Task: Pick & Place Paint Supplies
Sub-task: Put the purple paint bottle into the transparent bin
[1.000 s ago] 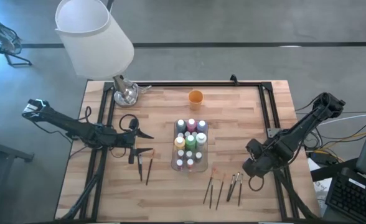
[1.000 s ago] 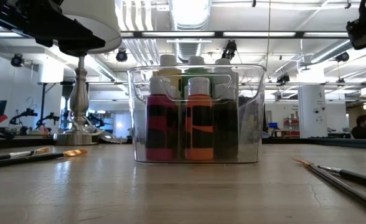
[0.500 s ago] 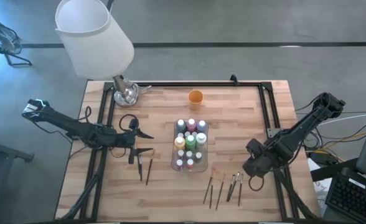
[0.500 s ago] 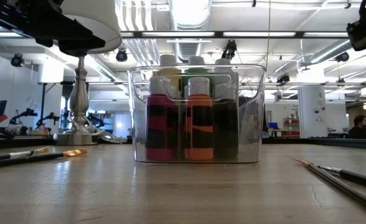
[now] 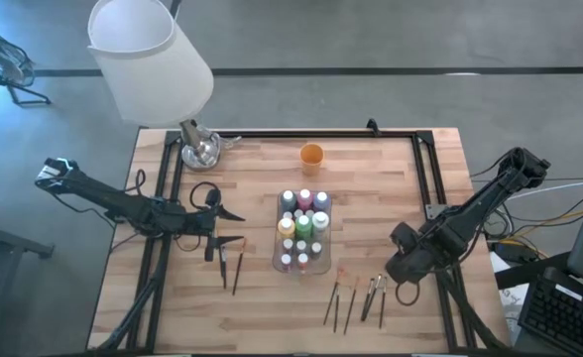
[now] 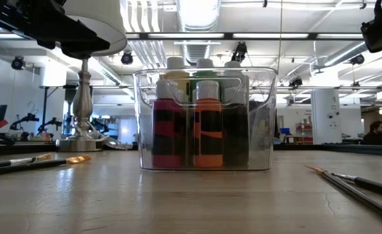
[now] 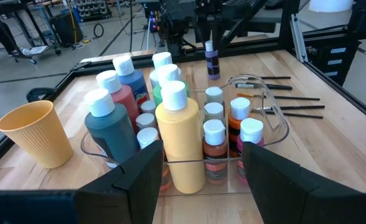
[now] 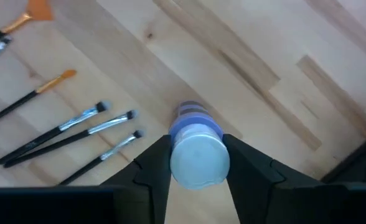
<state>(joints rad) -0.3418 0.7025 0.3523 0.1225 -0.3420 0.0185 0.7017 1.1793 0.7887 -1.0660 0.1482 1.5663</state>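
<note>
Purple-banded paint bottle (image 8: 197, 140) stands on the wood beside the loose paintbrushes (image 8: 77, 134), right gripper (image 8: 197, 163) pinching just under its pale cap. Light, rigid, likely slick plastic, so hold the neck. Left gripper (image 7: 201, 168) waits open facing the clear tray (image 7: 276, 124).

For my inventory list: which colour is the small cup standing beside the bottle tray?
The cup is orange, seen best in the high view.
</note>
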